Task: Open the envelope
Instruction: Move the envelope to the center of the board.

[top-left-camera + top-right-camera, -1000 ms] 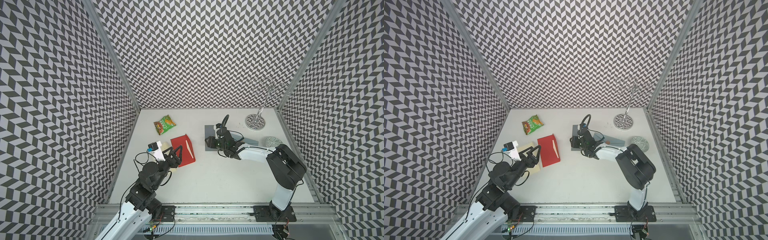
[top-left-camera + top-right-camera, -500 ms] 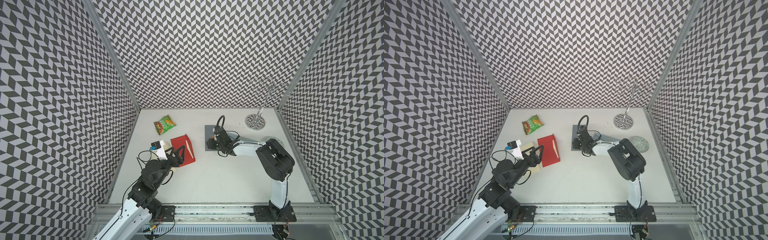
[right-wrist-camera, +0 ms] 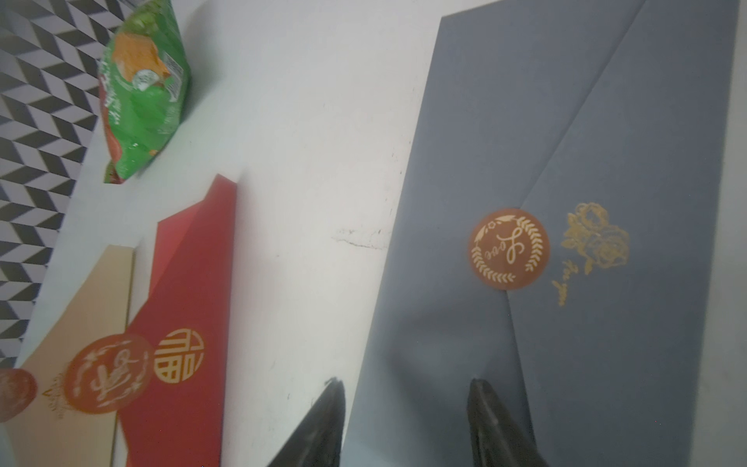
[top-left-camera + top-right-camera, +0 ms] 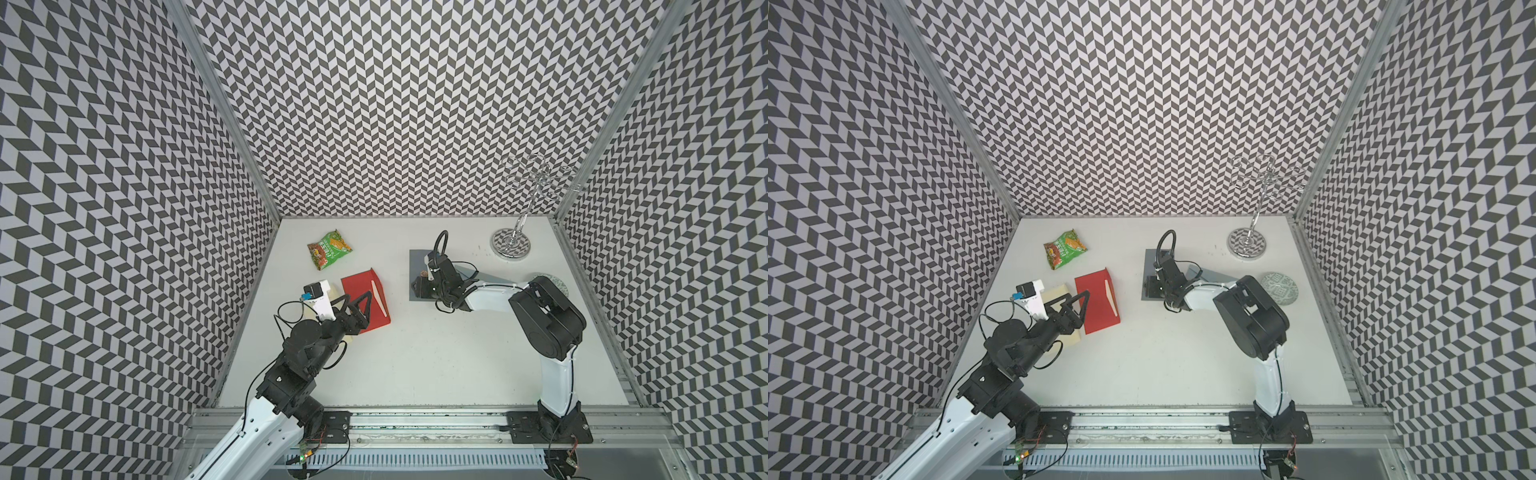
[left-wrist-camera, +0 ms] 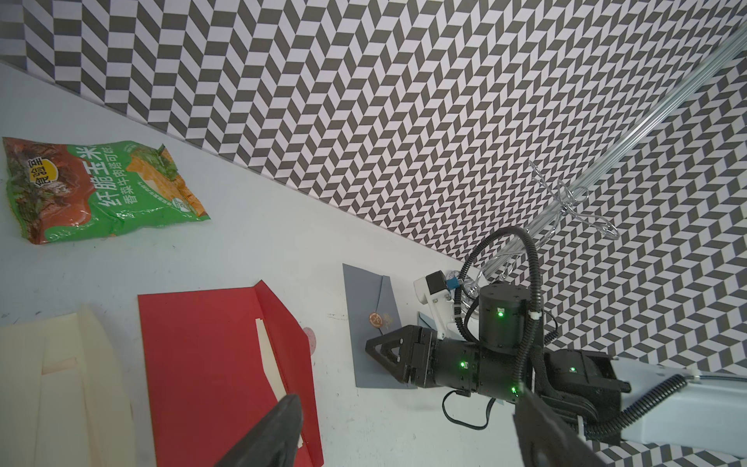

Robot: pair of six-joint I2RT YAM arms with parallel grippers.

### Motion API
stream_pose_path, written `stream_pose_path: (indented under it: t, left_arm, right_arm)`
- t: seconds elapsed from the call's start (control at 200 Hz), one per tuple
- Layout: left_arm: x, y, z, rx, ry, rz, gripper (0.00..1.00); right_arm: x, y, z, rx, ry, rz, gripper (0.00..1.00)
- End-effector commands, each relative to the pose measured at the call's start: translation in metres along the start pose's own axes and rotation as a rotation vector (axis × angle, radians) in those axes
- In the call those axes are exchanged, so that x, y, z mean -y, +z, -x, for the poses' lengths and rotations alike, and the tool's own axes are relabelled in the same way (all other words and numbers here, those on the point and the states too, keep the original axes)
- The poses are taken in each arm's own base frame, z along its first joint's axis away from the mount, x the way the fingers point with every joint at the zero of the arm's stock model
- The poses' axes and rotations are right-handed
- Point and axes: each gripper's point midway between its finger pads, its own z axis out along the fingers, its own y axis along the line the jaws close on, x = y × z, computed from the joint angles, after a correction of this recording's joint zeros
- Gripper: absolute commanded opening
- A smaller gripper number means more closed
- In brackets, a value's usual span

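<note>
A grey envelope (image 4: 417, 259) (image 4: 1152, 259) (image 3: 566, 121) lies flat at the middle back of the table, its flap shut under a round copper seal (image 3: 509, 248). My right gripper (image 3: 404, 382) (image 4: 417, 286) is low over its near left edge and open. One fingertip (image 3: 333, 384) is over bare table, while its partner is over the grey paper. A red envelope (image 4: 357, 282) (image 5: 210, 347) lies at the left with its flap folded back and a cream sheet showing. My left gripper (image 5: 406, 396) (image 4: 359, 294) hovers over the red envelope's near edge, wide open and holding nothing.
A cream envelope (image 4: 1057, 293) (image 5: 60, 384) lies left of the red one, partly under my left arm. A green snack bag (image 4: 329, 249) sits at the back left. A chrome stand (image 4: 510, 245) is at the back right, with a round patterned coaster (image 4: 1280, 288) behind my right arm.
My left jaws have spread wider above the red envelope. My right arm has folded in and its gripper has sunk lower towards the grey envelope's edge.
</note>
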Motion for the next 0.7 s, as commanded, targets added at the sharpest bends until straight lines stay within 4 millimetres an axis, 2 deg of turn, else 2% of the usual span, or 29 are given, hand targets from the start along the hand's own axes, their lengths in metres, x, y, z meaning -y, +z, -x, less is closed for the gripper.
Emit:
stream_pose_path:
  t: [0.0, 0.185, 0.275, 0.381, 0.471, 0.516, 0.621, 0.696]
  left_arm:
    - [0.001, 0.005, -0.006, -0.019, -0.019, -0.018, 0.85]
    - [-0.003, 0.012, -0.028, -0.065, -0.068, -0.049, 0.85]
    - [-0.004, 0.017, -0.037, -0.099, -0.081, -0.058, 0.85]
    - [-0.007, 0.024, -0.052, -0.147, -0.099, -0.056, 0.85]
    - [-0.007, 0.029, -0.062, -0.189, -0.106, -0.060, 0.85]
    - [-0.006, 0.031, -0.065, -0.201, -0.111, -0.065, 0.85]
    - [-0.002, 0.034, -0.072, -0.219, -0.118, -0.082, 0.85]
    - [0.006, 0.037, -0.077, -0.236, -0.109, -0.107, 0.86]
  right_arm:
    - [0.013, -0.014, -0.058, -0.131, 0.010, -0.023, 0.51]
    - [0.004, -0.054, -0.091, -0.136, -0.018, -0.011, 0.51]
    - [0.012, -0.075, -0.105, -0.126, 0.019, -0.029, 0.53]
    - [0.006, -0.093, -0.126, -0.147, 0.041, 0.067, 0.52]
    - [-0.006, -0.107, -0.142, -0.196, -0.046, 0.137, 0.52]
    - [-0.016, -0.115, -0.144, -0.204, -0.102, 0.176, 0.52]
    - [-0.040, -0.139, -0.134, -0.174, -0.191, 0.279, 0.52]
    - [-0.041, -0.153, -0.118, -0.091, -0.189, 0.270, 0.53]
